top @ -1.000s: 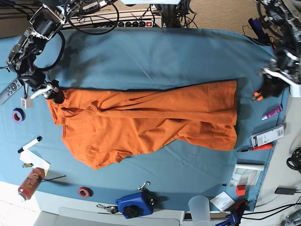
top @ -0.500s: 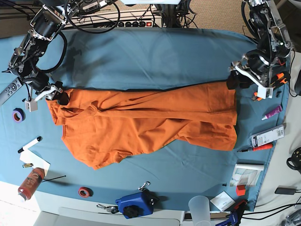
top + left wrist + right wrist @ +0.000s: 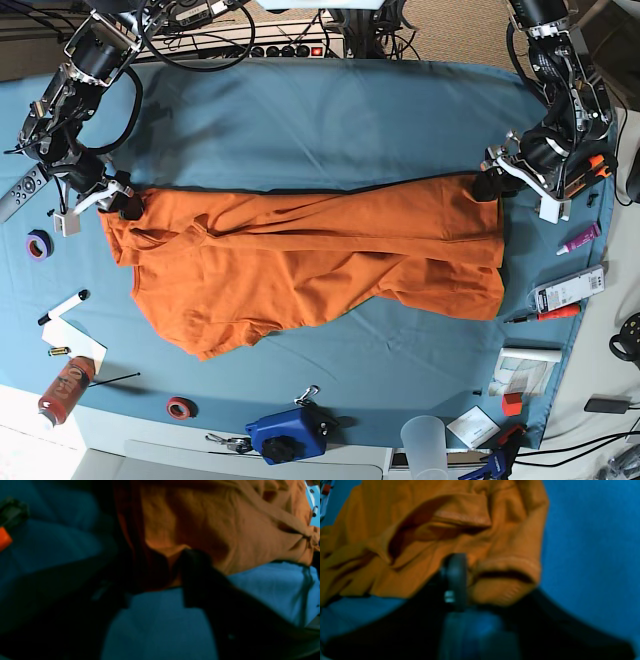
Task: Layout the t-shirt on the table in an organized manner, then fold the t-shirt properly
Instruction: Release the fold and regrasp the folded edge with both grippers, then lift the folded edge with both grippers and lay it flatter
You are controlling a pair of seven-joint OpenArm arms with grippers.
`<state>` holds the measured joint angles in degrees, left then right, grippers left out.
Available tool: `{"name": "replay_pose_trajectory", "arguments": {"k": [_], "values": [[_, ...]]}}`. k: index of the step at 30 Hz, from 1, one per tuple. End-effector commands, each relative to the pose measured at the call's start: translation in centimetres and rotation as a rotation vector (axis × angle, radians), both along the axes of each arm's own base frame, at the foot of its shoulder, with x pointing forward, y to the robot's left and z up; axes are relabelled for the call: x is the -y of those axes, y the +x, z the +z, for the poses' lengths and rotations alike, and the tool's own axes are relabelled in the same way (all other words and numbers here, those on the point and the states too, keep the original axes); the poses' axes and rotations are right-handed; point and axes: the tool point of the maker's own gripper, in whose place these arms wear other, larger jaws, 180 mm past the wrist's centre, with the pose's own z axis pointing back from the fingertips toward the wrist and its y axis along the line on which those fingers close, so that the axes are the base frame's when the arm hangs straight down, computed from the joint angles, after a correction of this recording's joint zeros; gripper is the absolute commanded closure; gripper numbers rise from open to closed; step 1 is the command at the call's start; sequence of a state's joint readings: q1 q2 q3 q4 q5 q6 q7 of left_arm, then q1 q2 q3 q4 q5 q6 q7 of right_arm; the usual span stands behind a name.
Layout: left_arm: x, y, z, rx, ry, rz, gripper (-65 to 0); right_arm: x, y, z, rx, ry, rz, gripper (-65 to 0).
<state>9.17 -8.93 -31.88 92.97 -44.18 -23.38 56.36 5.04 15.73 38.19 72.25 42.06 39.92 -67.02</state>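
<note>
One orange t-shirt [image 3: 300, 262] spreads over one teal table [image 3: 330, 120]. Two rolls of tape show: a purple one [image 3: 39, 244] and a red one [image 3: 180, 407]. There's one black marker [image 3: 63, 306], one red bottle [image 3: 66, 388], one blue tool [image 3: 287, 434], one clear plastic cup [image 3: 424, 440].

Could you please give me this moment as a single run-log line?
phase: grasping corners | t-shirt: spread on table, wrinkled | right hand: at sleeve-end corner | left hand: at hem-end corner
</note>
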Motion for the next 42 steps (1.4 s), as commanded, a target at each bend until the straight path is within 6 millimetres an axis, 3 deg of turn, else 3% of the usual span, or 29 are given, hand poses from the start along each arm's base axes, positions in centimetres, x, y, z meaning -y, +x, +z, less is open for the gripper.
{"name": "replay_pose_trajectory", "arguments": {"k": [1,2,4,14,18,24,34,42], "values": [[-0.4,0.8,1.1,0.045,0.003,0.007,-17.0,0.8,0.7,1.3,0.038,-0.021,-0.005,-5.3],[-0.4,0.9,1.2,0.05,0.002,0.01,-10.4,0.9,0.7,1.3,0.035,-0.026,-0.005,-0.5],[-0.5,1.2,1.4,0.064,0.002,0.019,0.0,1.2,0.7,1.3,0.03,-0.042,-0.006,0.0],[-1.0,4.2,3.7,0.151,0.026,0.031,0.0,6.1,2.1,5.0,0.067,-0.19,-0.03,0.0],[-1.4,4.2,3.8,0.146,0.04,0.025,0.0,7.2,1.5,5.3,0.026,-0.222,-0.019,0.0],[-2.4,3.0,3.5,0.087,0.006,0.034,0.0,6.4,0.8,5.1,0.004,-0.163,0.007,0.0],[-2.2,0.4,2.2,-0.007,-0.035,-0.002,0.0,4.4,-2.7,3.4,-0.072,-0.08,0.075,0.0],[-3.9,-1.0,1.8,-0.052,0.008,-0.007,0.0,4.9,-4.9,5.9,-0.019,-0.149,0.081,0.0]]}}
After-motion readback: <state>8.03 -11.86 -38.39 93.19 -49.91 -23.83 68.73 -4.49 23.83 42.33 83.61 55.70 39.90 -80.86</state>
